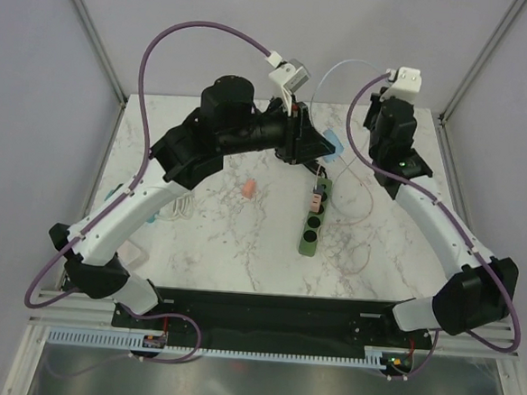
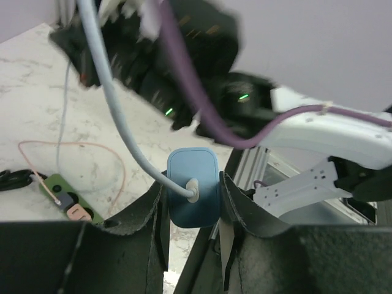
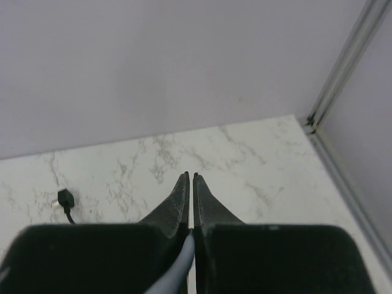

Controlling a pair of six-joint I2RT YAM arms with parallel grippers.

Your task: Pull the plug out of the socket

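My left gripper (image 2: 192, 184) is shut on a blue plug (image 2: 193, 162), which is gripped by its sides between both fingers. A pale blue cable (image 2: 116, 104) runs up from the plug's face. In the top view the blue plug (image 1: 334, 148) is held at the left gripper (image 1: 321, 147), apart from the far end of the green power strip (image 1: 313, 217). The strip also shows in the left wrist view (image 2: 58, 188), lying on the marble below. My right gripper (image 3: 190, 176) is shut on the pale cable (image 3: 177, 269) near the back right corner.
A small pink plug (image 1: 312, 201) with a thin pink wire (image 1: 357, 213) sits in the strip. A loose pink piece (image 1: 249, 189) lies on the marble left of the strip. A small black plug (image 3: 66, 199) lies near the back wall. Frame posts stand at the back corners.
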